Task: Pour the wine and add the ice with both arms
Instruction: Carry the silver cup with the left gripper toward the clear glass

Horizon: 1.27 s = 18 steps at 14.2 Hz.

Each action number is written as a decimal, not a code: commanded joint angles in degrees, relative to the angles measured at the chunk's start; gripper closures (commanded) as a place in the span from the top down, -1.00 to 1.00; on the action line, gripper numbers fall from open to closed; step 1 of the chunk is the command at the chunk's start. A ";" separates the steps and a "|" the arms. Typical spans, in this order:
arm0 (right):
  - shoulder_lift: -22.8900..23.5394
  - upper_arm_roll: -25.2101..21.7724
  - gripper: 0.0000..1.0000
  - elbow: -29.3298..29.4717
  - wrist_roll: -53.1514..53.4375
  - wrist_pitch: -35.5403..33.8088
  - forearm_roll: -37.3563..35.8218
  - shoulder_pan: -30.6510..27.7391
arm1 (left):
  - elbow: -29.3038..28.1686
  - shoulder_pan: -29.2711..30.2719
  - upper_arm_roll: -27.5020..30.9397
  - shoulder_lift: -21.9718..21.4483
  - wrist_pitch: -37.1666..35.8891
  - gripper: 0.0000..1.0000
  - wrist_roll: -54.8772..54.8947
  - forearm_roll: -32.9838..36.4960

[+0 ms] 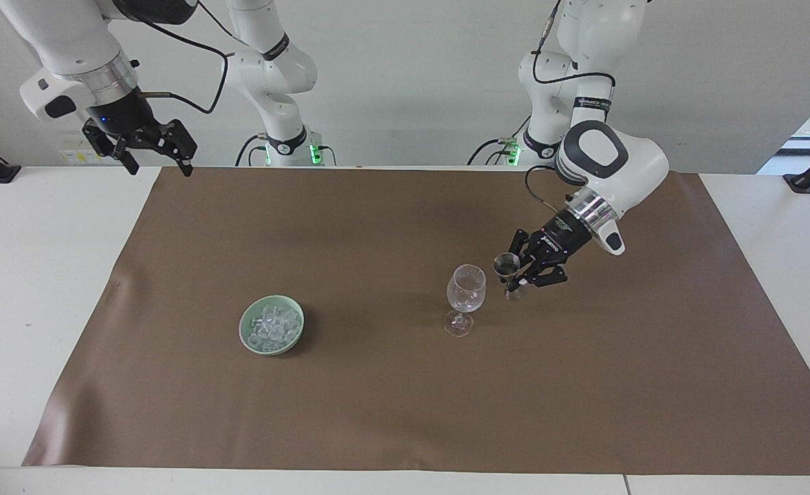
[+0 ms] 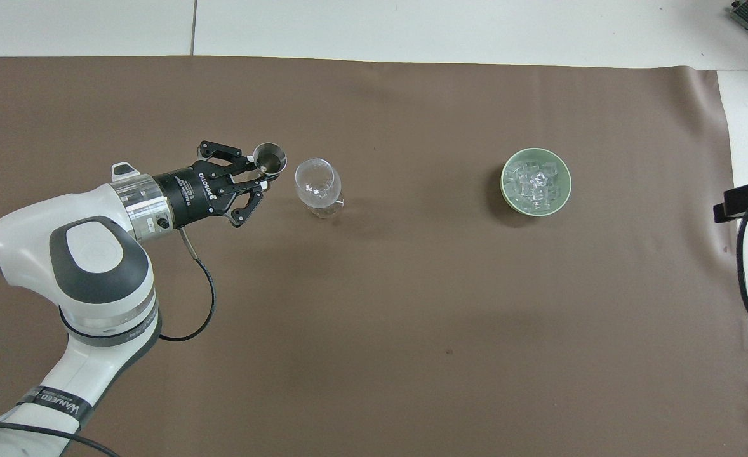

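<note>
A clear stemmed glass stands upright on the brown mat; it also shows in the overhead view. My left gripper is shut on a small metal measuring cup, held upright well above the mat. The cup is close beside the glass, toward the left arm's end, and apart from it. In the overhead view the left gripper holds the cup with its mouth up. The ice is heaped in a pale green bowl, toward the right arm's end. My right gripper waits open, raised over the table's side edge.
The mat covers most of the white table. In the overhead view the green bowl with the ice stands level with the glass. A black cable and clamp show at the right arm's end.
</note>
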 commanded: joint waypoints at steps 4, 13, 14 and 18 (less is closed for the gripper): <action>-0.40 0.06 1.00 -0.30 1.02 0.46 -0.11 0.01 | -1.19 -3.08 0.73 -1.71 5.18 -1.00 0.63 -0.11; -0.40 0.06 1.00 -0.30 1.02 0.46 -0.11 0.01 | -0.84 -5.29 0.73 -1.71 12.03 -1.00 2.82 0.33; -0.40 0.06 1.00 -0.30 1.02 0.46 -0.11 0.01 | -0.84 -5.98 0.73 -1.71 12.65 -1.00 3.78 0.33; -0.40 0.06 1.00 -0.30 1.02 0.46 -0.11 0.01 | -0.84 -7.13 0.55 -1.71 15.64 -1.00 4.76 0.33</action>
